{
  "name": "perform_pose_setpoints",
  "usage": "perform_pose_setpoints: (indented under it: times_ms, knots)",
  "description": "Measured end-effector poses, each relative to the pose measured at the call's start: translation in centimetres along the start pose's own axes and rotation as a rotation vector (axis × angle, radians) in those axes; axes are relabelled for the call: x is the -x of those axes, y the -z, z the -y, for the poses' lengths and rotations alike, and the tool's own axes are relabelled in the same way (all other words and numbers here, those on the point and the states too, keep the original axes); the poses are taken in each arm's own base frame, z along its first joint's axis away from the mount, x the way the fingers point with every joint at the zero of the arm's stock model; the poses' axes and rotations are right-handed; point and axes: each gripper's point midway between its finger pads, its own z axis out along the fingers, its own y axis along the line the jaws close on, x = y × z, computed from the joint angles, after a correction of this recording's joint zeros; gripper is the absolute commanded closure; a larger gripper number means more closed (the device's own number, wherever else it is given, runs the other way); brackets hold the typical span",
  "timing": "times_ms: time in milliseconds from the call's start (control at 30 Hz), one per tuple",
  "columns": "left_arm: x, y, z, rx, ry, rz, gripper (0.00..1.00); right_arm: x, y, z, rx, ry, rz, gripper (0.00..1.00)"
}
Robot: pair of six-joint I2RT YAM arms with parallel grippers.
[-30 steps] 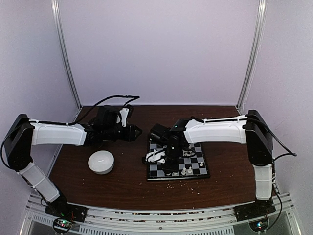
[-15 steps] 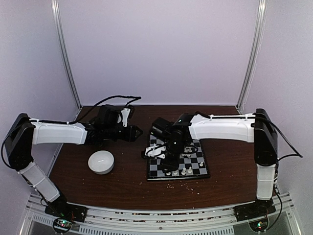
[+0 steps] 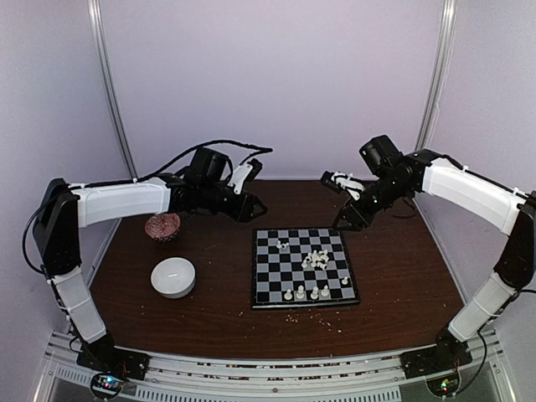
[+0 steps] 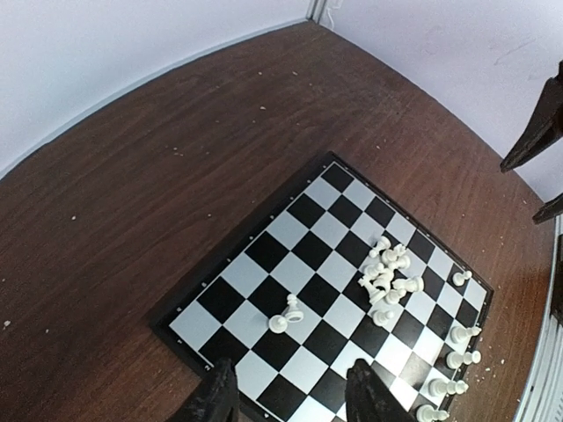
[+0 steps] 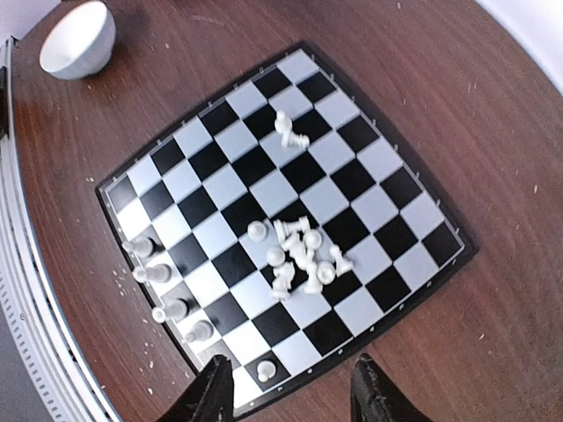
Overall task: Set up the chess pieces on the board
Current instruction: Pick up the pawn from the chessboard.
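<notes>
The board (image 3: 272, 276) lies in the middle of the brown table; it also shows in the left wrist view (image 4: 264, 251) and the right wrist view (image 5: 220, 132). A heap of white chess pieces (image 3: 316, 258) lies toppled on its right half (image 4: 387, 277) (image 5: 299, 255). Two pieces (image 3: 283, 245) lie near its far left. Several pieces (image 3: 314, 292) stand along its near edge (image 5: 163, 281). My left gripper (image 3: 251, 208) hovers open and empty beyond the board's far left corner (image 4: 290, 404). My right gripper (image 3: 343, 219) hovers open and empty beyond the far right corner (image 5: 295, 400).
A round white bowl (image 3: 173, 277) sits left of the board, also in the right wrist view (image 5: 79, 37). A small reddish-brown patterned object (image 3: 162, 225) lies behind the bowl. Pale crumbs (image 3: 310, 316) dot the table near the board's front edge.
My right arm has risen off the board and swung back to the right, which uncovers the heap of pieces. My left arm has risen and reached further right, which uncovers the reddish object.
</notes>
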Motion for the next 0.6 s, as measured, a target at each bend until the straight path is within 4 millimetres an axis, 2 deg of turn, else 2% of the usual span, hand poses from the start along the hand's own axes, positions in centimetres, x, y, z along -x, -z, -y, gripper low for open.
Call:
perform_pose_setpoints:
  times_ms: [67, 167, 233, 333, 433, 600]
  knots:
    - [-0.1, -1.1, 0.5, -0.023, -0.013, -0.041, 0.61, -2.4, -0.9, 0.5, -0.004, -0.027, -0.036, 0.56]
    - [-0.2, -3.1, 0.9, -0.044, -0.018, -0.089, 0.63, -5.9, -2.6, 0.1, 0.014, -0.052, -0.098, 0.58]
    - [-0.5, -4.4, 1.0, -0.053, -0.019, -0.113, 0.63, -7.4, -3.4, -0.2, 0.026, -0.051, -0.123, 0.60]
    - [-2.3, -5.7, 0.8, -0.061, -0.005, -0.172, 0.66, -7.5, -3.7, -0.2, 0.030, -0.035, -0.124, 0.62]
    - [-4.1, -6.4, 0.7, -0.070, 0.010, -0.230, 0.67, -6.2, -4.2, 0.0, 0.032, -0.007, -0.114, 0.62]
    - [-5.6, -7.7, 0.4, -0.074, 0.027, -0.290, 0.67, -5.3, -5.8, 0.3, 0.050, 0.000, -0.101, 0.62]
